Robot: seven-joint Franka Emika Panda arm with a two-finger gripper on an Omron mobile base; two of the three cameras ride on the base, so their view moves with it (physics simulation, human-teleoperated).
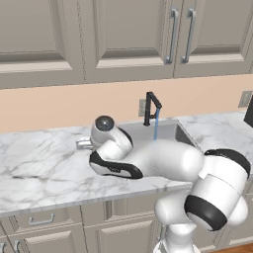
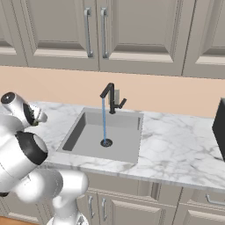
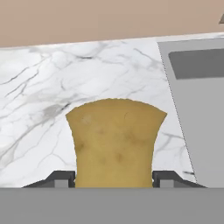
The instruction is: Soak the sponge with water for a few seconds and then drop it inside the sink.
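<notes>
From the left base view, the sink (image 1: 173, 132) sits in the white marble counter (image 1: 44, 168) with the black faucet (image 1: 151, 107) at its back edge; the water (image 1: 156, 123) falls from the spout as a thin blue stream into the basin. The arm bends low over the counter left of the sink, and its own links hide the fingers here.

In the right base view, the grey sink (image 2: 83, 132) holds nothing but the stream of water (image 2: 104, 118), which lands at the round drain (image 2: 106, 143). Grey cabinets (image 2: 132, 30) hang above a peach backsplash (image 2: 176, 94).

The hand view shows the gripper's fingers held wide apart by the sponge (image 3: 115, 142), one dark fingertip at each pinched side. The sponge hangs over marble, with the sink's rim (image 3: 183, 113) just to its right.
</notes>
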